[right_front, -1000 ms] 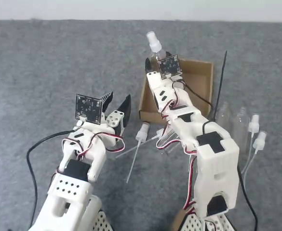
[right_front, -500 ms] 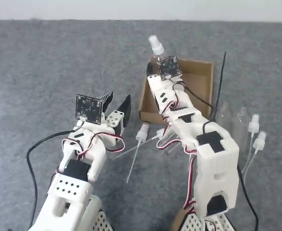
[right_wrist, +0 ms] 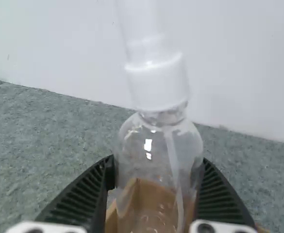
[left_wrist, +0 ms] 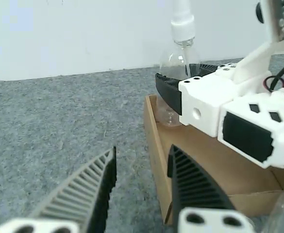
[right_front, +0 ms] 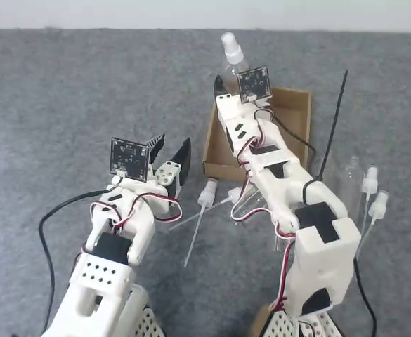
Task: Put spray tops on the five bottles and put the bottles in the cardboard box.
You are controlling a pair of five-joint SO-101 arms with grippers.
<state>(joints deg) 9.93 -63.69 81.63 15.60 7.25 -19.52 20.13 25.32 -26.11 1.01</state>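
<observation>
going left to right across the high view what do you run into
left claw, open → loose spray top → capped bottle held in the right claw → bare clear bottle → two spray tops

From my station I see a grey, carpet-like surface [right_front: 64, 91] running across the whole working area. At its far edge it meets a plain white wall [right_front: 121, 14], which stands upright behind it.
</observation>
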